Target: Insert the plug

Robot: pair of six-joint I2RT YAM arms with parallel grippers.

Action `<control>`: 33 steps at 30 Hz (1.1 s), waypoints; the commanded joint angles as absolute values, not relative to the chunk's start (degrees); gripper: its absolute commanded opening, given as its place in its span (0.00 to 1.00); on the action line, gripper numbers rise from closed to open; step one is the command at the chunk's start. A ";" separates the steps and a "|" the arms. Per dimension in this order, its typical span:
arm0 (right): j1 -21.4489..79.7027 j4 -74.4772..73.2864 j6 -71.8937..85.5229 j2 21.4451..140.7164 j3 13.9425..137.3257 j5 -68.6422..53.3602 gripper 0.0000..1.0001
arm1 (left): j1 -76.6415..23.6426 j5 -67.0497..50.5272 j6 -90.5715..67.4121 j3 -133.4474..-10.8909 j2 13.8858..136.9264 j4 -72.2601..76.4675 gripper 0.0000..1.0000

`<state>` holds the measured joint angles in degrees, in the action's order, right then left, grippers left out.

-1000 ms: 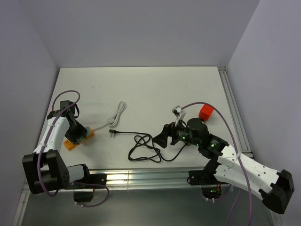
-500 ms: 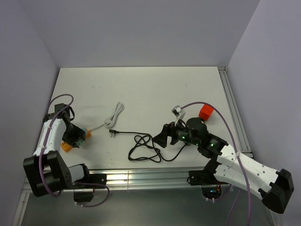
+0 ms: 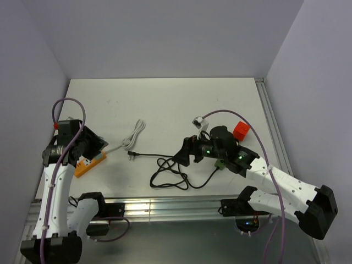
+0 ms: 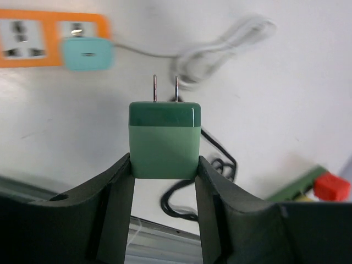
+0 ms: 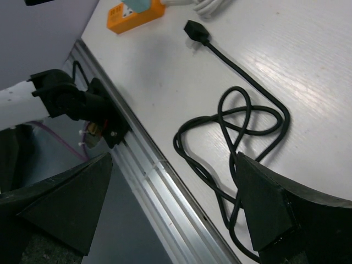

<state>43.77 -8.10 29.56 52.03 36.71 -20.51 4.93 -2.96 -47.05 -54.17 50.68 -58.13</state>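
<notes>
"What does the left gripper [image 4: 164, 165] hold?"

"A green plug [image 4: 164, 144], clamped between both fingers [image 4: 118, 203], with its two prongs [image 4: 154, 88] pointing to 12 o'clock."

"And beyond it?"

"An orange power strip [image 4: 33, 62] at 10 o'clock, with a teal adapter [image 4: 87, 53] on it. There's a white cable [image 4: 220, 47] at 1 o'clock, a black cable [image 4: 220, 159] at 5, and a red block [image 4: 331, 187] at 4."

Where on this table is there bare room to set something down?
The far half of the table is bare, from the back wall down to the white cable and red block. The near edge is crowded: orange power strip, black cable, and the right claw above it.
</notes>
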 commanded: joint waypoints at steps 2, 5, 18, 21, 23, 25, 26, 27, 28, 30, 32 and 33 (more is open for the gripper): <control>43.42 -5.19 29.88 58.08 44.19 -26.27 1.00 | 1.33 -11.17 -45.09 -55.10 46.24 -51.94 0.00; 43.50 -8.34 28.04 68.26 52.25 -27.15 1.00 | 0.62 -8.97 -46.49 -56.95 42.99 -49.58 0.00; 46.75 -19.95 42.36 115.39 91.65 -12.85 0.85 | -1.14 5.09 -49.48 -62.41 36.21 -50.28 0.00; 48.51 -21.00 44.82 119.51 96.58 -6.95 0.84 | -1.41 6.93 -49.13 -62.14 36.30 -50.71 0.00; 49.92 -21.35 46.75 122.50 99.22 -4.50 0.85 | -1.41 8.26 -48.17 -62.14 36.12 -50.54 0.00; 51.23 -22.67 47.72 124.88 103.51 -3.08 0.85 | -1.41 9.75 -47.29 -62.14 35.95 -50.19 0.00; 51.68 -23.37 48.59 126.02 104.93 -2.38 0.84 | -1.41 10.02 -47.02 -62.23 35.95 -50.10 0.00; 52.11 -23.81 49.13 128.21 106.16 -1.59 0.84 | -1.41 10.02 -46.50 -62.05 35.77 -49.92 0.00; 52.55 -24.17 49.57 129.36 108.87 -1.23 0.85 | -1.41 9.76 -46.15 -61.88 35.77 -49.23 0.00; 53.70 -25.92 51.50 132.79 111.78 1.39 0.84 | -1.41 9.32 -45.53 -61.26 35.60 -48.78 0.00; 54.75 -28.46 53.77 134.81 116.44 4.29 0.83 | -1.41 8.70 -45.18 -60.82 35.60 -48.25 0.00; 55.02 -31.26 54.66 136.30 117.85 5.79 0.83 | -1.41 8.53 -44.65 -60.56 35.51 -47.99 0.00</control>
